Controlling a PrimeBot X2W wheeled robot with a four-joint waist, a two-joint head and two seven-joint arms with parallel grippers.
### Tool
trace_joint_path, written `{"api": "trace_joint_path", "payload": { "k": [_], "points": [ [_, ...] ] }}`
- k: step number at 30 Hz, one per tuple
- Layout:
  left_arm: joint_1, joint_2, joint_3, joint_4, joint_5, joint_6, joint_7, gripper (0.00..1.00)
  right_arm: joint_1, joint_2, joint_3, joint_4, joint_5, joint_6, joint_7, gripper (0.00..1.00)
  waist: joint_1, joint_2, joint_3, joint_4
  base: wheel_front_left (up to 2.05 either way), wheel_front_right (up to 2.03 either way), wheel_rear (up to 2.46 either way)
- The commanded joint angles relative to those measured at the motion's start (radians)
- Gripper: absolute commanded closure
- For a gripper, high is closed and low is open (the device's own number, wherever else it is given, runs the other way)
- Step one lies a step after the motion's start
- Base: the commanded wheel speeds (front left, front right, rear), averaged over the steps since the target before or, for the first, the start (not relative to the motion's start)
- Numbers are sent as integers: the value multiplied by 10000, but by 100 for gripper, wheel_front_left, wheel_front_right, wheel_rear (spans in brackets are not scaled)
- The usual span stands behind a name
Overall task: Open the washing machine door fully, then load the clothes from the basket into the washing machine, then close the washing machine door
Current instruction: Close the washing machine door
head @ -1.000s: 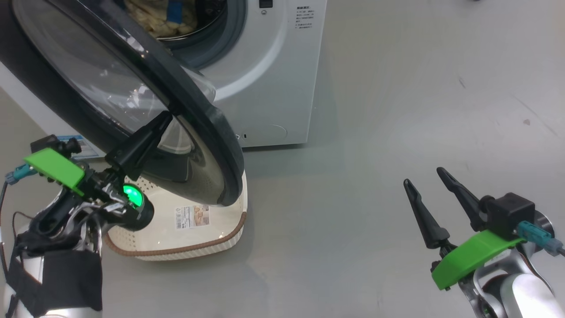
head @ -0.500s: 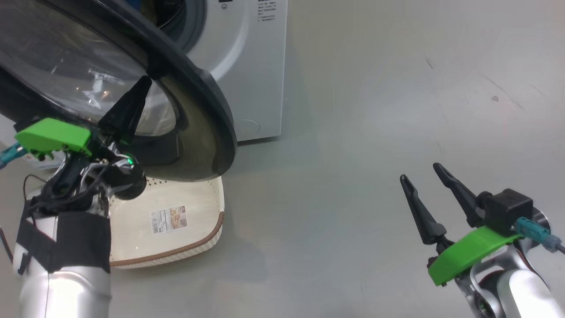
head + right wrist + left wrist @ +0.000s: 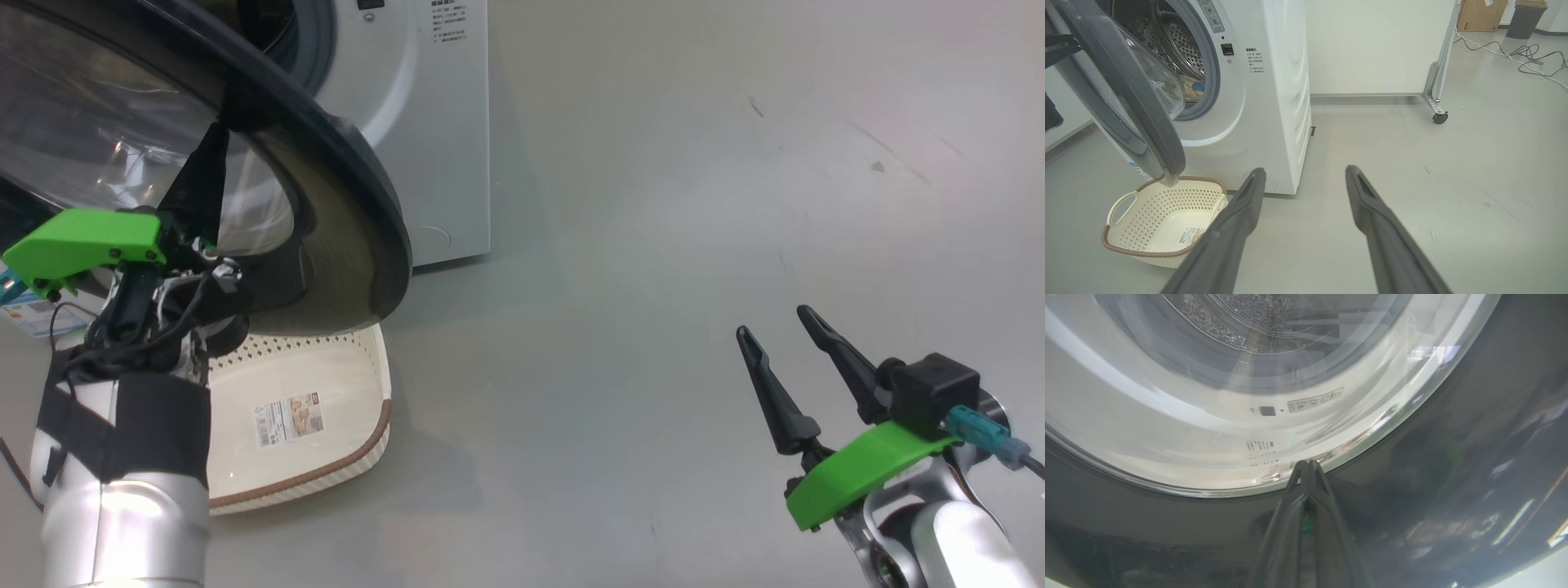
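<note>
Door partly open, my left hand on it, right hand idle.
Nearest me, my right hand (image 3: pixel 772 321) hangs released over the floor (image 3: pixel 653 245). My left hand (image 3: pixel 1306 462) is clenched, tips at the glass edge of the washing machine door (image 3: pixel 359 188), seemingly touching. Under the door's lower rim sits the basket (image 3: pixel 1163 253), sticker (image 3: pixel 1189 235) showing. Beyond, inside the washing machine (image 3: pixel 1282 102), lie the clothes (image 3: pixel 1194 87).

The right end effector (image 3: pixel 1304 170) held its fingers (image 3: pixel 1237 220) wide apart above the floor (image 3: pixel 1453 204). Ahead at left stood the washer (image 3: pixel 1274 102), its door (image 3: pixel 1139 118) partly open over the basket (image 3: pixel 1126 249) (sticker (image 3: pixel 1189 235) inside), with clothes (image 3: pixel 1193 87) low in the drum (image 3: pixel 1180 49).
</note>
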Motion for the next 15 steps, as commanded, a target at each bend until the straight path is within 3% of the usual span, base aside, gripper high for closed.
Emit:
{"api": "trace_joint_path", "payload": {
  "k": [1, 11, 15],
  "points": [
    [-512, 222, 212, -253, 26, -73, -70, 100, -407, -82, 170, -284, 47, -4, -106, 0, 0, 0, -30, 3, 0, 0, 0],
    [-201, 181, -57, -258, -207, -74, -290, 100, -356, -50, -233, -172, -5, -4, -179, 0, 0, 0, -99, 445, 0, 0, 0],
    [129, 175, -373, -474, 181, -74, -640, 100, -323, -42, -444, -122, -55, -4, -210, 0, 0, 0, -165, 740, 0, 0, 0]
  ]
}}
